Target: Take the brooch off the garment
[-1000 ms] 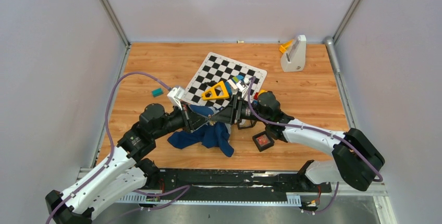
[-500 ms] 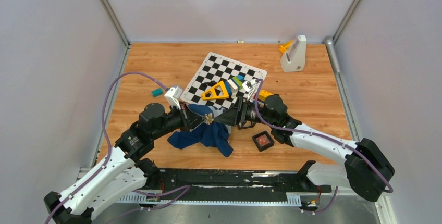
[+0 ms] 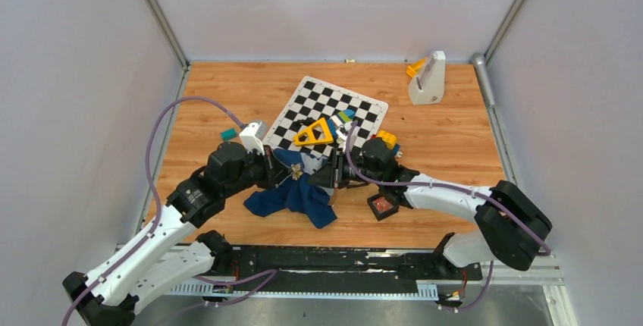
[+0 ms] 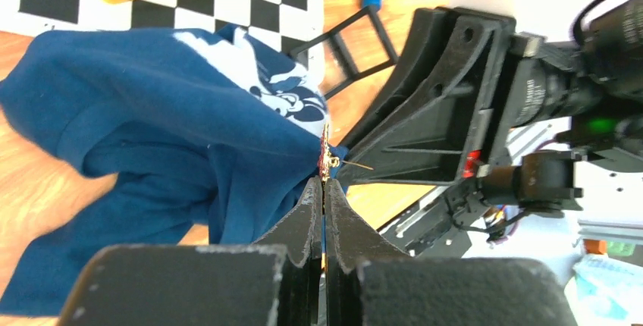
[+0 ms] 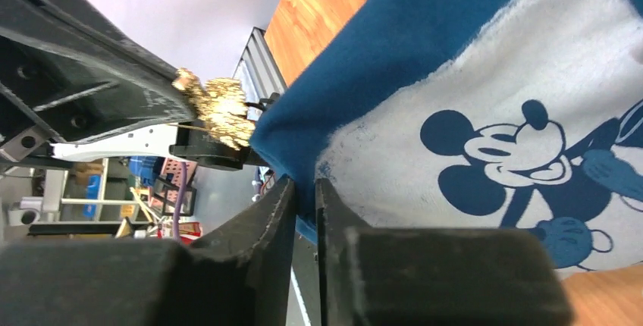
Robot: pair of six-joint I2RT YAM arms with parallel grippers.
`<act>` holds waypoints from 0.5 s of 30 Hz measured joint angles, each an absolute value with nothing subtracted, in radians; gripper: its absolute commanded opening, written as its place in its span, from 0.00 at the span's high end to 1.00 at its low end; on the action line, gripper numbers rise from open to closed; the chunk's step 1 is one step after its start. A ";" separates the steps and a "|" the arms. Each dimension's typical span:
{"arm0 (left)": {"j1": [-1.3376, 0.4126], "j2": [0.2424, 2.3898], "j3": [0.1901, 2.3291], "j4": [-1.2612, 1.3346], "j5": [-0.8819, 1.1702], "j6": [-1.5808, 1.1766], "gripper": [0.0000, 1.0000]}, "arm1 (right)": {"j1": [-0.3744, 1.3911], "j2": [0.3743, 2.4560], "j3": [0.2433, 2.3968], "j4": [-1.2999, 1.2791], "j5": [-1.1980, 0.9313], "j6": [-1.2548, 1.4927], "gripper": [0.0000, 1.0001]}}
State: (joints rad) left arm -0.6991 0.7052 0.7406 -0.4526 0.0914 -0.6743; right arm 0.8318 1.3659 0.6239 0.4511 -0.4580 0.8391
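Over wood table, brooch upright on garment (needle toward right arm)

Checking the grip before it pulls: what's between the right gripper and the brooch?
Only a folded edge of the shirt, pinched in the right gripper; the brooch sits just beyond. Right wrist view.

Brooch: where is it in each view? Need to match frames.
Top external: brooch at centre, between the two wrists, at the raised edge of the navy shirt.
Left wrist: edge-on at mid-frame, just above the left gripper.
Right wrist: gold cluster left of centre, beside the cloth fold.
Shared landmark: the navy shirt.
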 measured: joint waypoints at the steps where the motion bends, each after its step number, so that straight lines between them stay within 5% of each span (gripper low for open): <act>1: -0.699 0.712 0.744 -0.465 0.084 -0.668 1.00 | 0.834 1.376 0.635 0.446 -0.458 0.837 0.91; 6: -0.699 0.787 0.789 -0.569 0.014 -0.640 1.00 | 0.835 1.369 0.707 0.384 -0.445 0.797 1.00; 15: -0.699 0.934 0.837 -0.723 -0.040 -0.597 1.00 | 0.799 1.217 0.783 0.238 -0.332 0.712 0.95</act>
